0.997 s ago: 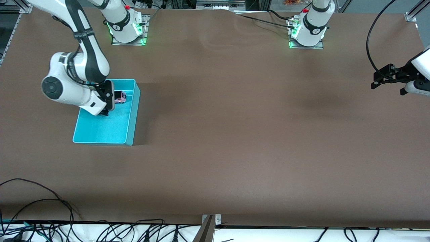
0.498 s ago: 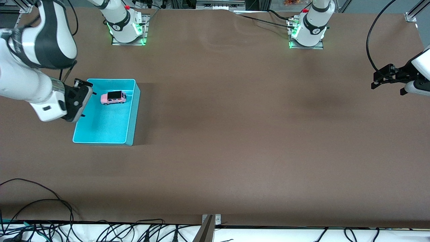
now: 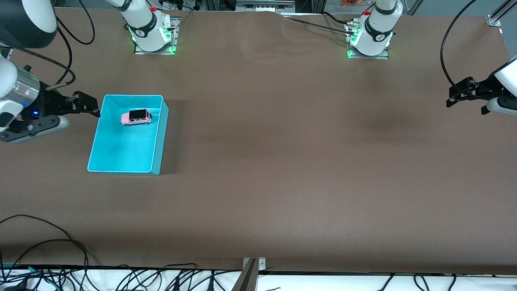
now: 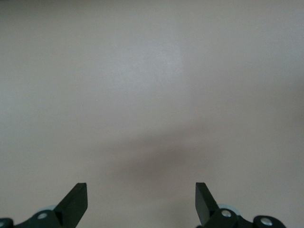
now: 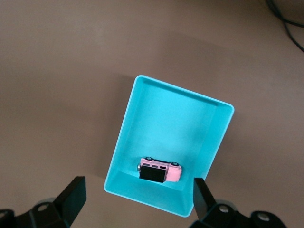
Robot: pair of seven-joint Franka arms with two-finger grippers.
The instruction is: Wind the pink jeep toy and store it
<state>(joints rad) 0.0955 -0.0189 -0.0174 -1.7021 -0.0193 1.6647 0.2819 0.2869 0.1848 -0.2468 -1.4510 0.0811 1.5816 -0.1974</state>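
The pink jeep toy [image 3: 136,117], light pink with a black roof, lies in the turquoise bin [image 3: 158,137], in the part of it farther from the front camera. It also shows in the right wrist view [image 5: 159,171], inside the bin [image 5: 209,142]. My right gripper [image 3: 89,106] is open and empty, up in the air beside the bin's outer edge at the right arm's end of the table. My left gripper [image 3: 455,98] is open and empty over bare table at the left arm's end, where the arm waits. The left wrist view shows only its fingertips [image 4: 76,199] over brown table.
Brown cloth covers the whole table. The two arm bases [image 3: 151,30] stand along the edge farthest from the front camera. Cables [image 3: 48,242] lie along the edge nearest that camera.
My right gripper has let go of the jeep, lifted out of the bin and swung away past the bin's outer edge. The jeep stays in the bin. The left arm has not moved.
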